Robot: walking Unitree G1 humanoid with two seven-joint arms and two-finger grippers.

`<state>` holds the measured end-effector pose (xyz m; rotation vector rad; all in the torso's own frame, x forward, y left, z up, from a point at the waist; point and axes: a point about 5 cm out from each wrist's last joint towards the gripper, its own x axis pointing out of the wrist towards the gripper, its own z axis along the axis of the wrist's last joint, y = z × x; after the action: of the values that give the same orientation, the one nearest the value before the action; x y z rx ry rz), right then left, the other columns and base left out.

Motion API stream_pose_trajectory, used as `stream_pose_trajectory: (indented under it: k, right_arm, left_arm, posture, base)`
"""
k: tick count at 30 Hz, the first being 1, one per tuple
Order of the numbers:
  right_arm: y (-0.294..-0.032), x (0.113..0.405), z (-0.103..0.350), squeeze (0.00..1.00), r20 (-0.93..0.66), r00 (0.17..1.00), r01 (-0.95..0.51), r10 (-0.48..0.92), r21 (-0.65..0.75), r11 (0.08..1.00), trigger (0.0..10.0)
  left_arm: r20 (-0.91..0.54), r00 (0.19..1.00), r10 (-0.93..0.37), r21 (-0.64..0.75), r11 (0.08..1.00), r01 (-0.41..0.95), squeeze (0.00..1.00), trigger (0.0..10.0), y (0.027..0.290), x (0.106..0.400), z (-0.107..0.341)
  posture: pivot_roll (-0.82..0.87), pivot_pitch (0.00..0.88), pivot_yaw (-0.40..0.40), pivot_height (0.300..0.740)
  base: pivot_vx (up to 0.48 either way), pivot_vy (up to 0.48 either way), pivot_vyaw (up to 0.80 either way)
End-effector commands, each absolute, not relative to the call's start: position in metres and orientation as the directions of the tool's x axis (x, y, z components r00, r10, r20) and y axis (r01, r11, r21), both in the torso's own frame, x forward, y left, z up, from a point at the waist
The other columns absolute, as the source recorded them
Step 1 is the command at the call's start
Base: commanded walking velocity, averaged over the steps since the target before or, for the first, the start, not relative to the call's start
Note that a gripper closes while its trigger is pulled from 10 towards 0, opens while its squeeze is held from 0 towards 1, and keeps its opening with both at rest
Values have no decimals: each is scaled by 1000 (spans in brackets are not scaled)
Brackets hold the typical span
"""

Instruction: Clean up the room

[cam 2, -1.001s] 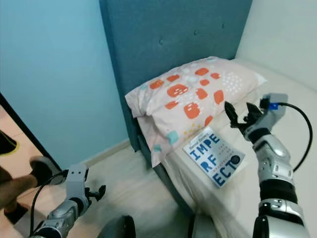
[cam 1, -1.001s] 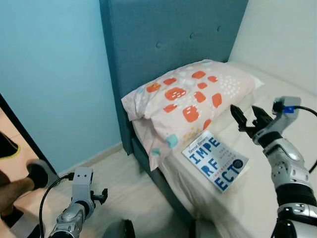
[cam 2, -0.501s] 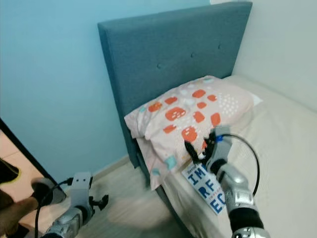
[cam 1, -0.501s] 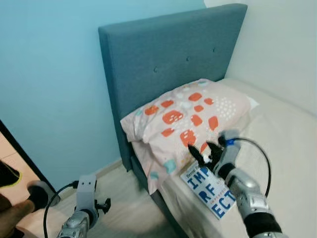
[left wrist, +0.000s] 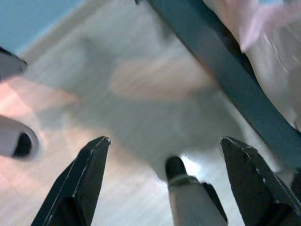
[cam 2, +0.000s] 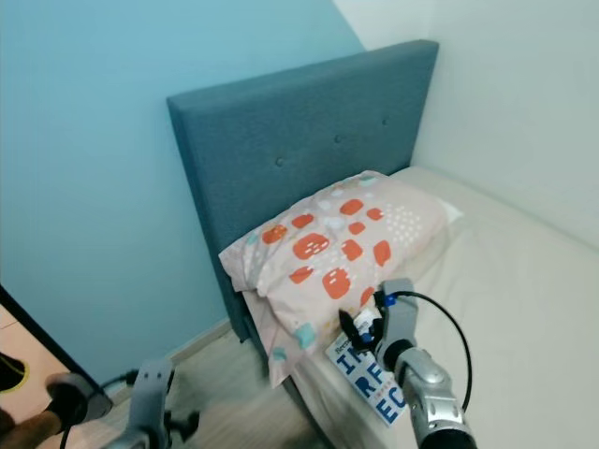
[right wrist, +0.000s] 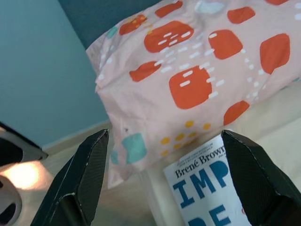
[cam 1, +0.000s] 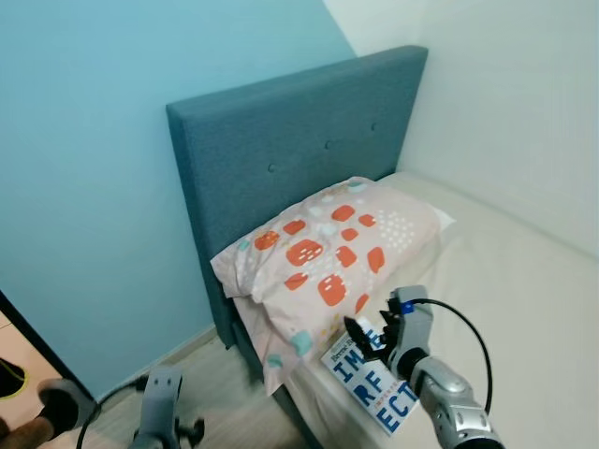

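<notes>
Head views: bed [cam 1: 524,281] w/ cream sheet, teal headboard [cam 1: 281,150] against blue wall [cam 1: 84,140]. Patterned pillow [cam 1: 328,253] (pink, orange/teal blotches) lies at headboard end of bed, overhanging the bed's near edge. Book [cam 1: 370,388], white cover w/ blue block letters, flat on the sheet just beside pillow, on the side away from headboard, close to the bed's edge.

R gripper [cam 1: 367,335] poised over the book's pillow-side end, wrist cable looping behind it. Fingers spread wide apart, nothing between them. R wrist view: both black fingers [right wrist: 82,176] frame the pillow's lower edge and the book top [right wrist: 207,188]; "Brené Brown" legible on cover. Contact w/ book: can't tell.

L gripper [left wrist: 167,188] low beside the bed, over pale wood floor [left wrist: 127,94]; fingers apart, holding nothing. L wrist view blurred; bed's teal base rail [left wrist: 225,80] runs across it.

Person's foot [cam 2: 19,426] at floor level, well apart from bed.
</notes>
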<state>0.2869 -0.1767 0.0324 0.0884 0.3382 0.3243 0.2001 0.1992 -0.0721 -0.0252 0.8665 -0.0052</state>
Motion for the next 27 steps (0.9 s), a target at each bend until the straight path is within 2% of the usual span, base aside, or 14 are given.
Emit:
stream_pose_trajectory:
  k: [1, 4, 12, 17, 19, 22, 23, 24, 26, 27]
  right_arm:
    - [-177, 284, 29, 0, -329, 889, -290, 320, 140, 947, 10000]
    - [-177, 277, 21, 0, -347, 884, -286, 313, 128, 950, 10000]
    - [-176, 274, 23, 0, -334, 886, -298, 321, 119, 947, 10000]
    - [-176, 268, 16, 0, -381, 877, -294, 293, 56, 954, 10000]
    - [-186, 267, 8, 0, -430, 876, -234, 218, 16, 972, 10000]
    - [-193, 265, 4, 0, -453, 874, -202, 178, -5, 979, 10000]
    - [-210, 257, -7, 0, -501, 862, -106, 79, -25, 994, 10000]
    - [-210, 257, -7, 0, -501, 862, -106, 79, -25, 994, 10000]
    - [-237, 237, -25, 0, -578, 814, 43, -59, -42, 998, 10000]
    - [-237, 237, -25, 0, -578, 814, 43, -59, -42, 998, 10000]
  left_arm:
    - [-779, 626, -26, -23, 1000, 13, 0, 10000, 197, 196, -75]
    - [-811, 585, -24, -20, 1000, 13, 0, 10000, 198, 181, -82]
    - [-833, 552, -30, -18, 1000, 26, 0, 10000, 197, 173, -87]
    - [-854, 520, -36, -6, 998, 60, 0, 10000, 194, 166, -90]
    - [-854, 519, -33, 6, 997, 74, 0, 10000, 194, 167, -90]
    - [-853, 520, -37, 8, 996, 84, 0, 10000, 194, 167, -90]
    - [-854, 518, -41, 16, 994, 104, 0, 10000, 193, 166, -90]
    - [-854, 518, -41, 16, 994, 104, 0, 10000, 193, 166, -90]
    - [-857, 513, -45, 23, 992, 127, 0, 10000, 193, 165, -91]
    - [-857, 513, -45, 23, 992, 127, 0, 10000, 193, 165, -91]
  posture:
    - [-43, 0, -25, 724]
    - [-54, 0, -30, 739]
    - [-67, 0, -30, 740]
    - [-71, 0, -32, 740]
    - [-67, 0, -36, 740]
    - [-67, 0, -36, 740]
    - [-62, 0, -39, 740]
    - [-62, 0, -39, 740]
    - [-62, 0, -41, 740]
    - [-62, 0, -41, 740]
  base:
    - [0, 0, 0]
    - [0, 0, 0]
    - [0, 0, 0]
    - [-480, 0, 0]
    - [0, 0, 0]
    - [0, 0, 0]
    - [0, 0, 0]
    - [0, 0, 0]
    - [0, 0, 0]
    - [0, 0, 0]
